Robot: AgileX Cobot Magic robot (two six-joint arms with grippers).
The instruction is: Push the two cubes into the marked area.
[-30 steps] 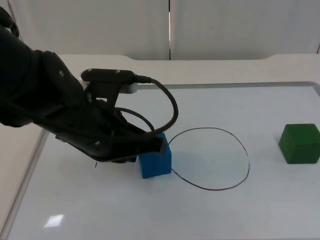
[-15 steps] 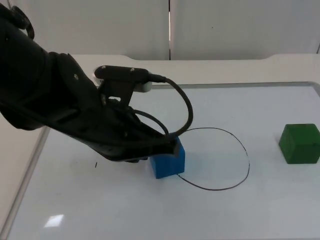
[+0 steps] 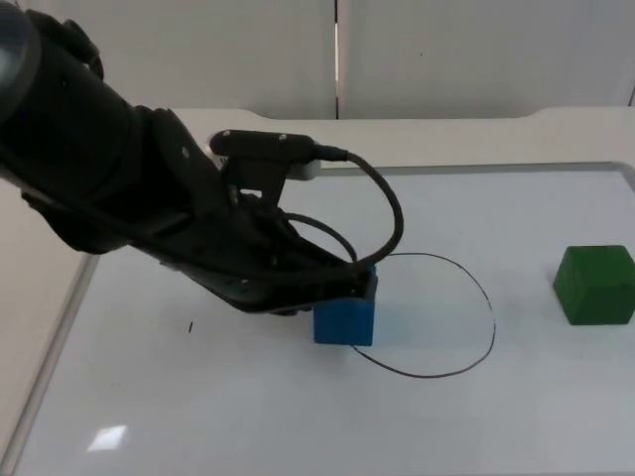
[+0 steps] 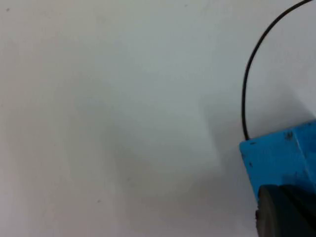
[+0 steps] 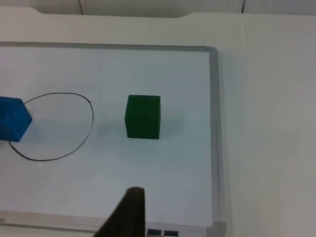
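Left gripper (image 3: 369, 288) low over the whiteboard (image 3: 298, 416), pressed against the blue cube (image 3: 345, 321) on its upper left side; its claw is shut, the arm's bulk covering it from above. In the left wrist view one black fingertip (image 4: 284, 212) touching the blue cube's top face beside its near edge.

Blue cube sitting right on the left rim of the black drawn circle (image 3: 476, 288), partly across the line and partly still outside it. Small dark specks on its faces in the left wrist view; no lettering legible.

Green cube (image 3: 595, 285) well to the right of the circle, outside it, near the whiteboard's right frame, with bare board between it and the line. Upright and square to the board in the right wrist view, no print readable on it.

Right arm waiting off to the side; right gripper (image 5: 129, 213) above the board's near edge, well apart from both cubes, claw state not discernible.

No brand names or labels readable anywhere.
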